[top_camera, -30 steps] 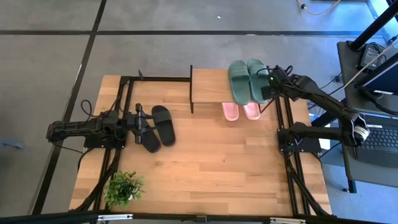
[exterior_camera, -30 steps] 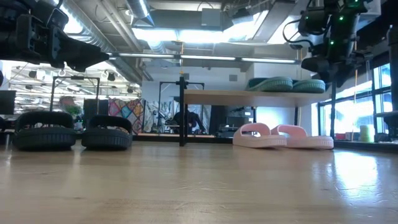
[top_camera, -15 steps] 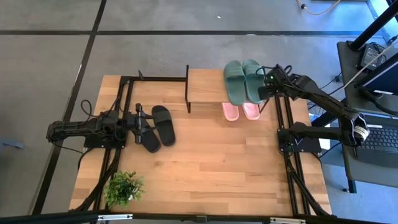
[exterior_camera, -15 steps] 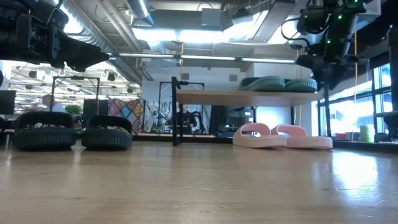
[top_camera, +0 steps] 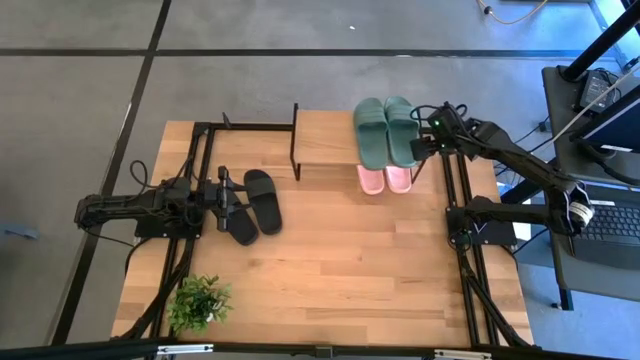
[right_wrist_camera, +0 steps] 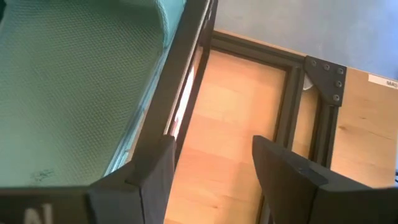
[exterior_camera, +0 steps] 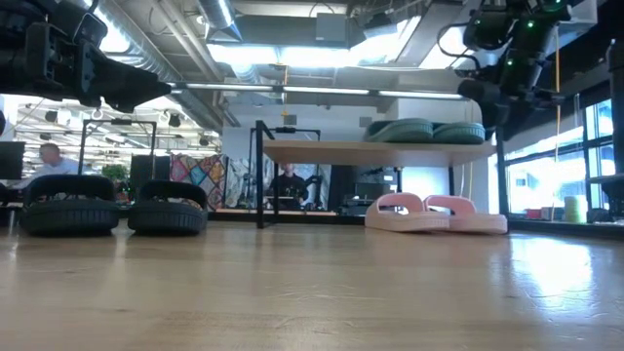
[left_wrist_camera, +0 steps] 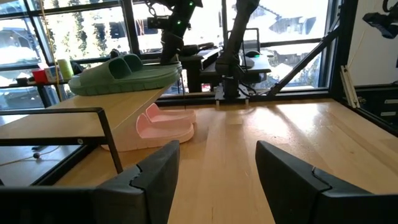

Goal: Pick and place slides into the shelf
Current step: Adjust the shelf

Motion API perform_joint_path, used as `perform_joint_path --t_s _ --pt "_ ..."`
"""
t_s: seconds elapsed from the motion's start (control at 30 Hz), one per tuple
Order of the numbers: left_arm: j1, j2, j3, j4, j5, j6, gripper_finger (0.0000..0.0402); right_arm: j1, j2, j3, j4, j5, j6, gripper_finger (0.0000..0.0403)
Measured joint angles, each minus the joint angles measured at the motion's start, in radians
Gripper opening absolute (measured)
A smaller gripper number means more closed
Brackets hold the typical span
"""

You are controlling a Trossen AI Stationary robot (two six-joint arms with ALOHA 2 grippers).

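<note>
The shelf (top_camera: 325, 150) stands at the table's far edge, its board (exterior_camera: 370, 151) on thin black legs. The dark green slides (top_camera: 385, 130) lie on the board's right end, and the pink slides (top_camera: 385, 178) rest on the table beneath it. My right gripper (top_camera: 425, 142) is open at the shelf's right end. The black slides (top_camera: 262, 200) sit soles down on the table's left. My left gripper (top_camera: 232, 195) hovers open just above them, touching nothing. My right gripper (right_wrist_camera: 211, 168) is open, and one finger (right_wrist_camera: 149, 174) lies against the black frame bar (right_wrist_camera: 180, 81) along the shelf's right end. It comes angled downward from the table's right side. The shelf stands on its legs with the green slides (right_wrist_camera: 74, 87) on top.
A small potted plant (top_camera: 198, 300) stands at the near left corner. Black arm-mount rails (top_camera: 465, 200) run along both sides of the table. Bare wood (top_camera: 340, 260) fills the middle and near half. People and desks show in the room beyond (exterior_camera: 292, 185).
My right gripper has moved toward the table's left edge with a finger against the shelf. The shelf has slid left along the table, carrying the green slides. The right pink slide has shifted a little left with it.
</note>
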Motion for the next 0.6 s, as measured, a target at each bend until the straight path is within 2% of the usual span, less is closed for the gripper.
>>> perform_joint_path --t_s 0.6 --pt "0.000 0.000 0.000 0.000 0.000 -0.001 0.0204 0.041 -0.001 0.000 0.035 -0.008 -0.022 0.0215"
